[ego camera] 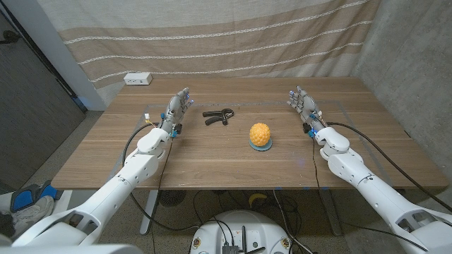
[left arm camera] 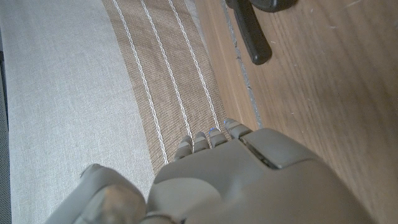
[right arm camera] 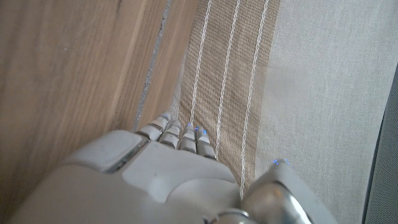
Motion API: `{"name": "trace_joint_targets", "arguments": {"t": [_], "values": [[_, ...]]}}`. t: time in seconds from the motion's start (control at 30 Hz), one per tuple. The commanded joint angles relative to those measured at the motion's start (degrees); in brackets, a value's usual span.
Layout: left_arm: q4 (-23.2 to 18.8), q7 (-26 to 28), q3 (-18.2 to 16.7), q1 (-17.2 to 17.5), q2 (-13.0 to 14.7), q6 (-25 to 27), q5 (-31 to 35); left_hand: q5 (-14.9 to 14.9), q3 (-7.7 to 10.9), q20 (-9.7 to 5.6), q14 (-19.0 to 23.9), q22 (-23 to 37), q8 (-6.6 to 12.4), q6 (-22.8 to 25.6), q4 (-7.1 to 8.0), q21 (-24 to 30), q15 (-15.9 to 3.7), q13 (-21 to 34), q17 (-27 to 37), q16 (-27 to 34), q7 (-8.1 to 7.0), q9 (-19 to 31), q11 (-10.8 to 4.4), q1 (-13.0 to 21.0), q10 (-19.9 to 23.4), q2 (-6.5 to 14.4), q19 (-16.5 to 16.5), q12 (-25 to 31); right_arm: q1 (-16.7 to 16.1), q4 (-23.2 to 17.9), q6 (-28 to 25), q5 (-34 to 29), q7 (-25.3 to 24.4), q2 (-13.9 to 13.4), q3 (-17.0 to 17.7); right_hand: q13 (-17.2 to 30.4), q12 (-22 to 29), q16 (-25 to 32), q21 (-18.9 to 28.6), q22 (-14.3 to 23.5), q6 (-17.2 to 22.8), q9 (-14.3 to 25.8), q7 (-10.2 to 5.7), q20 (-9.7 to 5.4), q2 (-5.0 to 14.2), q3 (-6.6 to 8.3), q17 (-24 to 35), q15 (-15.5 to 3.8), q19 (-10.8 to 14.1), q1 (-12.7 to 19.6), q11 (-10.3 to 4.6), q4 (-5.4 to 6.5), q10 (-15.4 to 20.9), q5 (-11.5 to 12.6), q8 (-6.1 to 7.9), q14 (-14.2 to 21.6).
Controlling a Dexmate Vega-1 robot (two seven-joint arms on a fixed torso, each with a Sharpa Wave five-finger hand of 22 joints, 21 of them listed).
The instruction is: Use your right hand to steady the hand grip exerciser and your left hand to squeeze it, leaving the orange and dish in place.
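Wooden surface (ego camera: 212,152) stands before a striped beige curtain (ego camera: 212,35). The black hand grip exerciser (ego camera: 219,116) lies near the far middle, handles splayed, beside an orange (ego camera: 260,133) on a dish (ego camera: 260,147). Left hand (ego camera: 176,110) and right hand (ego camera: 305,106) hold nothing, fingers apart.

1. The right hand (right arm camera: 165,180) shows from behind, its pale grey back broad and smooth.
2. Its fingers (right arm camera: 177,134) reach side by side toward the far edge of the wooden table (right arm camera: 68,68), with nothing between them.
3. The thumb (right arm camera: 277,196) stands apart from the fingers.
4. Beyond the table edge hangs a curtain (right arm camera: 273,81), its tan band with thin white stripes nearest the table, plain pale cloth beyond.
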Motion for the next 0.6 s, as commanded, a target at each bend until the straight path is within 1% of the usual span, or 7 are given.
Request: {"name": "trace_joint_targets", "arguments": {"t": [0.03, 0.1, 0.23, 0.3, 0.4, 0.43, 0.6], "values": [[-0.5, 2.4, 0.0, 0.1, -0.3, -0.1, 1.3, 0.3, 0.46, 0.06, -0.6, 0.3, 0.21, 0.1, -0.13, 0.2, 0.11, 0.2, 0.1, 0.1, 0.14, 0.1, 0.15, 0.3, -0.8, 3.0, 0.4, 0.3, 1.0, 4.5, 3.6, 0.8, 0.7, 1.6, 1.3, 0.1, 0.3, 0.1, 0.1, 0.2, 0.1, 0.1, 0.51, 0.3, -0.47, -0.01, 0.1, 0.58, 0.3, 0.3, 0.57, 0.01, 0.2, 0.3, 0.25, 0.2], [-1.2, 3.6, -0.1, 0.6, -0.6, -0.4, 1.6, 0.3, 0.45, 0.23, -0.4, 0.3, 0.28, 0.2, -0.31, 0.2, 0.15, 0.2, 0.0, 0.2, 0.1, 0.1, 0.0, 0.3, -0.6, 2.9, 0.7, 0.4, 1.2, 4.8, 4.2, 1.2, 1.4, 1.8, 1.5, 0.1, 0.3, 0.1, 0.1, 0.2, 0.2, 0.1, 0.61, 0.39, -0.74, -0.1, -0.1, 0.87, 0.4, 0.3, 0.58, -0.19, 0.2, 0.3, 0.3, 0.4], [-1.9, 4.2, -0.3, 1.1, -0.3, -0.6, 2.0, 0.3, 0.44, 0.38, -0.3, 0.3, 0.34, 0.3, -0.5, 0.2, 0.03, 0.2, 0.0, 0.2, -0.02, 0.1, -0.15, 0.4, -0.6, 2.8, 0.9, 0.4, 0.5, 3.2, 4.6, -0.4, -0.9, 1.4, 1.5, 0.1, 0.3, 0.1, 0.0, 0.2, 0.2, 0.1, 0.58, 0.75, -0.76, 0.08, -0.3, 1.12, 0.5, 0.6, 0.51, -0.68, 0.3, 0.4, 0.31, 0.7], [-2.2, 5.0, -0.4, 1.4, -0.3, -1.1, 2.5, 0.3, 0.35, 0.76, 0.1, 0.3, 0.36, 0.3, -0.83, 0.3, 0.26, 0.2, -0.1, 0.3, -0.09, 0.1, -0.15, 0.4, -0.4, 2.5, 1.2, 0.5, 0.3, 2.7, 4.5, -0.8, -1.5, 1.1, 1.5, 0.0, 0.3, 0.1, -0.3, 0.2, 0.3, 0.1, 0.44, 1.44, -0.4, 0.66, -0.7, 1.27, 0.5, 1.4, 0.34, -1.57, 0.4, 0.7, 0.32, 1.1], [-2.6, 5.3, -0.6, 1.7, -0.2, -1.0, 2.5, 0.2, 0.18, 1.28, 0.9, 0.3, 0.48, 0.5, -1.39, 0.3, 0.52, 0.2, -0.1, 0.5, -0.12, 0.1, 0.0, 0.4, 0.0, 2.0, 1.7, 0.7, 0.0, 2.3, 4.2, -0.8, -1.8, 1.0, 1.5, 0.0, 0.3, 0.3, -0.4, 0.3, 0.4, 0.1, 0.41, 2.06, -0.31, 0.89, -0.9, 2.16, 0.6, 1.7, 0.3, -2.15, 0.5, 0.8, 0.37, 1.6], [-2.6, 5.4, -0.6, 1.7, -0.1, -1.1, 2.6, 0.2, 0.18, 1.4, 1.0, 0.3, 0.5, 0.5, -1.46, 0.4, 0.52, 0.2, -0.1, 0.5, -0.19, 0.1, -0.05, 0.4, 0.0, 2.0, 1.9, 0.7, 0.0, 2.4, 4.3, -0.7, -2.0, 1.1, 1.6, 0.0, 0.3, 0.3, -0.5, 0.3, 0.4, 0.1, 0.43, 2.21, -0.26, 0.96, -1.0, 2.14, 0.6, 1.8, 0.27, -2.28, 0.6, 0.9, 0.38, 1.7], [-2.8, 5.5, -0.6, 1.7, -0.1, -1.2, 2.9, 0.2, 0.19, 1.51, 1.3, 0.3, 0.55, 0.7, -1.73, 0.4, 0.56, 0.2, -0.2, 0.5, -0.12, 0.1, 0.11, 0.4, 0.3, 1.9, 2.2, 0.8, -0.4, 2.0, 4.8, -1.4, -3.4, 1.3, 1.7, 0.0, 0.5, 0.4, -0.7, 0.3, 1.0, 0.1, 0.41, 2.24, 0.1, 1.53, -1.2, 1.94, 0.8, 2.6, 0.45, -3.16, 1.1, 1.2, 0.6, 2.2]]}}
